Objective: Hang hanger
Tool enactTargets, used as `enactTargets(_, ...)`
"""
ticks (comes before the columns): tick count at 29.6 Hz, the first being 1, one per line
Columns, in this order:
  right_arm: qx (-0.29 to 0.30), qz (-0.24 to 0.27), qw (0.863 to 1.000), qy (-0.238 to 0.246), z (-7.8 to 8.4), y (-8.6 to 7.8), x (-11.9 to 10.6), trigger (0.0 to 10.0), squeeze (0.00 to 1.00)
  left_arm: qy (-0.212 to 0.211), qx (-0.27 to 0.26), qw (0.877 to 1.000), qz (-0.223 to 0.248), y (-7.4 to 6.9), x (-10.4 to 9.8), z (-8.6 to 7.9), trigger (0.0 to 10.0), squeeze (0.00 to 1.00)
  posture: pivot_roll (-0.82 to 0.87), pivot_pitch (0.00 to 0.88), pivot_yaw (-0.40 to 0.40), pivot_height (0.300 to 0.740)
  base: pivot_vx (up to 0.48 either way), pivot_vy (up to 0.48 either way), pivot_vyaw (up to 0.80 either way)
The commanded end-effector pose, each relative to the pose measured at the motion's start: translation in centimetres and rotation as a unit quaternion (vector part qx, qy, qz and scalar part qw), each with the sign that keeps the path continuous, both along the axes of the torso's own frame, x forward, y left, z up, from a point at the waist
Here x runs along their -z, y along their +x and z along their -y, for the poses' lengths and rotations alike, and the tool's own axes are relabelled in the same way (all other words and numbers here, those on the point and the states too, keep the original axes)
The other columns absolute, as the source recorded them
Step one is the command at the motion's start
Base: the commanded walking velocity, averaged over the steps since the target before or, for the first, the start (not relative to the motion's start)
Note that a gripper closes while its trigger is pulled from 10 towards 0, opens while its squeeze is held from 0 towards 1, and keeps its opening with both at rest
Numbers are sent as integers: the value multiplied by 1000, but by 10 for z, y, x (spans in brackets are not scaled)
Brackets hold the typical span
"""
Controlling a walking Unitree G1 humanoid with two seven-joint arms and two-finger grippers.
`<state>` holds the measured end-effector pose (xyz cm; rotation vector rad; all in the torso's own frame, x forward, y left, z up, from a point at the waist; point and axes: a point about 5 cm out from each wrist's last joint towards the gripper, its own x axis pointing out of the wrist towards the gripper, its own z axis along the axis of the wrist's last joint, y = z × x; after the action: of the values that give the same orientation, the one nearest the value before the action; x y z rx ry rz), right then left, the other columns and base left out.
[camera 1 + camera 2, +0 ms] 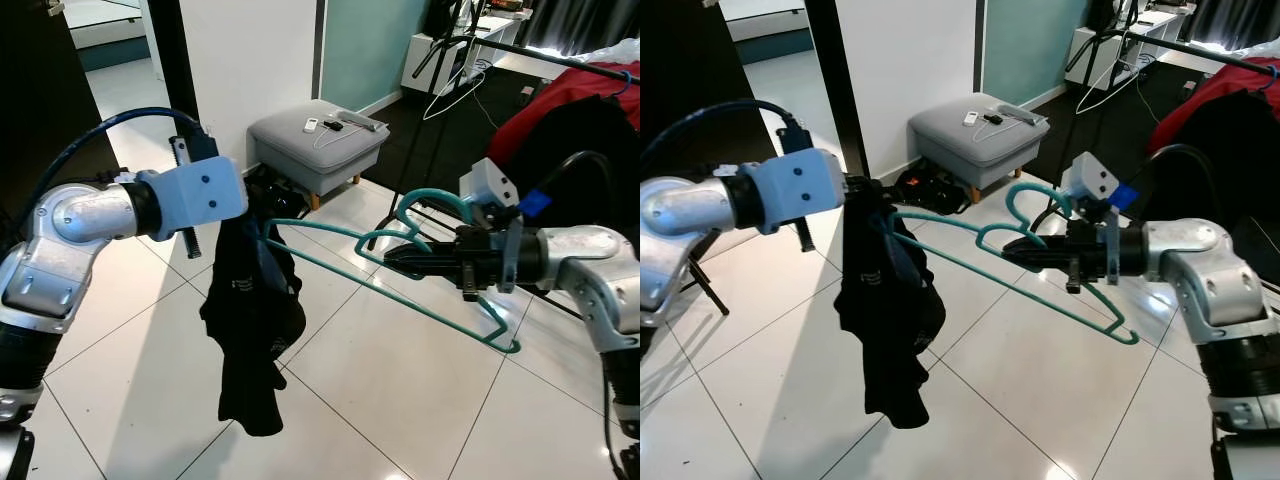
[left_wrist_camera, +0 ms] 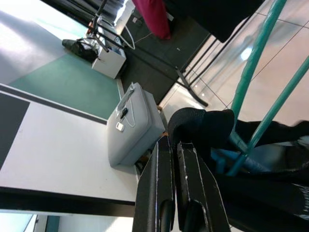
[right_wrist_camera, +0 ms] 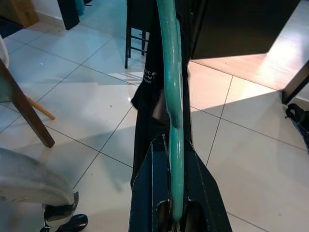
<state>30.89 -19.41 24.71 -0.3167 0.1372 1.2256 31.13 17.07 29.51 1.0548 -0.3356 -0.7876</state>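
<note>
- right hand (image 1: 392, 258), arm stretched level from frame right, clamped on teal hanger (image 1: 440, 305) at centre
- left hand (image 2: 176, 159), arm level at left, pinched together on black garment (image 1: 250, 330) draped over hanger's far end

One teal hanger (image 1: 420, 270), one black garment (image 1: 250, 320), one grey ottoman (image 1: 315, 145).

Both end effectors (image 1: 405, 260) (image 2: 181, 159) clamped (arms raised).
</note>
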Motion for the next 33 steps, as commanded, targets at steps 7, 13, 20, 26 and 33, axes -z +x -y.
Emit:
enactTargets(7,8,16,1000,-2,-3,5,-4,10000,0,-1,35,999,8,-6,-7,12,10000,0,-14,31,-53,740,0,0,0)
enactTargets(13,21,21,1000,-4,0,7,-5,10000,0,1,32,999,8,-6,-9,11,10000,0,-14,33,-52,740,0,0,0)
enactTargets(20,12,16,1000,-11,4,2,-6,10000,0,6,16,1000,9,-4,-9,4,10000,0,-16,32,-51,740,0,0,0)
enactTargets(26,13,14,1000,-17,12,0,-9,10000,0,6,16,1000,10,-4,-10,4,10000,0,-17,28,-54,740,0,0,0)
enactTargets(33,16,19,1000,-19,16,0,-13,10000,0,7,19,1000,11,-5,-10,5,10000,0,-16,19,-54,740,0,0,0)
